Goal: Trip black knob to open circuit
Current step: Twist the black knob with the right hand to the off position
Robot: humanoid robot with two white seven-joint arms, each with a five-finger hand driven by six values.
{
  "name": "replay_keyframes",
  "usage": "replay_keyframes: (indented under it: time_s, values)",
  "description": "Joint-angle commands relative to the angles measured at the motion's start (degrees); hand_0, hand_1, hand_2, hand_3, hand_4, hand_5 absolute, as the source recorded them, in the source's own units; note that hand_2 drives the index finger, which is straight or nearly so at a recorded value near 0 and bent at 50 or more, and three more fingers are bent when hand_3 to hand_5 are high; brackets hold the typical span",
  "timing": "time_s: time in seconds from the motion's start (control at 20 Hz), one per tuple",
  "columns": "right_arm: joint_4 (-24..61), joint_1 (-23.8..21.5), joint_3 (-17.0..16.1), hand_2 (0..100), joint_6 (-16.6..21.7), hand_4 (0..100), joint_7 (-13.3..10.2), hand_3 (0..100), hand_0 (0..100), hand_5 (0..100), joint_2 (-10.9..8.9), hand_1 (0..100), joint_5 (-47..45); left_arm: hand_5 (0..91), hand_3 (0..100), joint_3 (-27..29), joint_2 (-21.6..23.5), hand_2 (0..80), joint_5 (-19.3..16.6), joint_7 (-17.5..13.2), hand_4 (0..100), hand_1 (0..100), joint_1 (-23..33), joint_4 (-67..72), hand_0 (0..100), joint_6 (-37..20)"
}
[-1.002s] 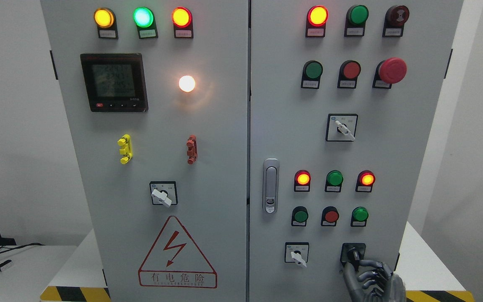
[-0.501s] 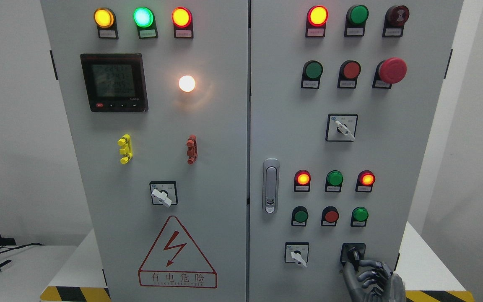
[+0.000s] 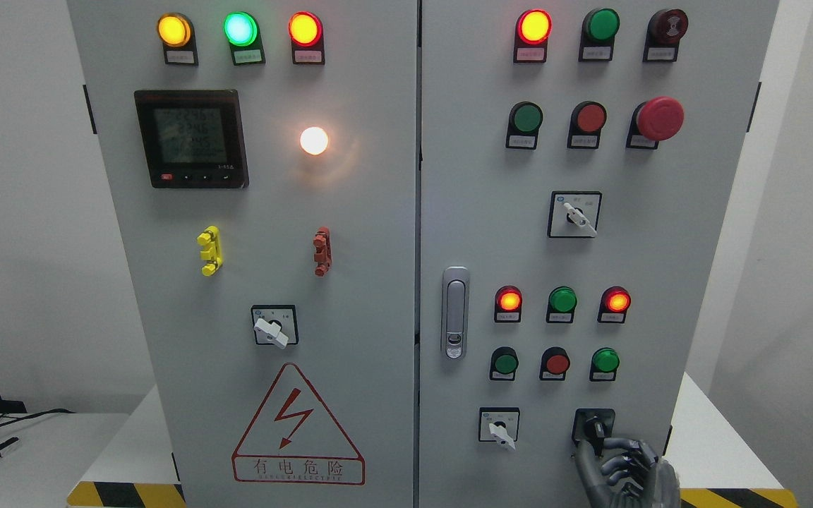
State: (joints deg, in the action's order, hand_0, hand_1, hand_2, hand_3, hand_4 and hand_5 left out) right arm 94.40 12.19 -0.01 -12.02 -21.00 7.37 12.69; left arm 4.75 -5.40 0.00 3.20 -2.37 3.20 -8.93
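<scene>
We see the right robot hand [image 3: 622, 469] at the lower right of the grey cabinet [image 3: 378, 212], its fingers [image 3: 615, 446] curled around the black knob [image 3: 595, 428]. The knob sits in the bottom row of the right door, beside a white-handled selector switch [image 3: 499, 426] and below three small pushbuttons [image 3: 556, 363]. Several indicator lamps [image 3: 533, 26] glow on both doors.

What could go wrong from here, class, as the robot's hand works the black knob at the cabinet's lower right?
1. The right hand curls round only the lower edge of the black knob, so the fingers may slip off before it turns.
2. The white selector switch sits just left at the same height; a sideways drift might knock it.
</scene>
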Motion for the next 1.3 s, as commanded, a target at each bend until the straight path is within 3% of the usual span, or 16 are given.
replay_keyframes:
  time_s: [0.0,1.25]
  values:
    - [0.00,0.03,-0.25,54,-0.98,86,0.16,81,30,97,0.01,73,-0.21,0.0,0,0.00,-0.05,0.0,-1.76,-0.03,0,39,0.00,0.05,12,-0.03]
    - [-0.27,0.55,0.19,55,-1.42,88,0.52,82,31,97,0.19,71,-1.09,0.0,0,0.00,-0.05,0.0,-1.76,-0.03,0,39,0.00,-0.03,12,-0.03]
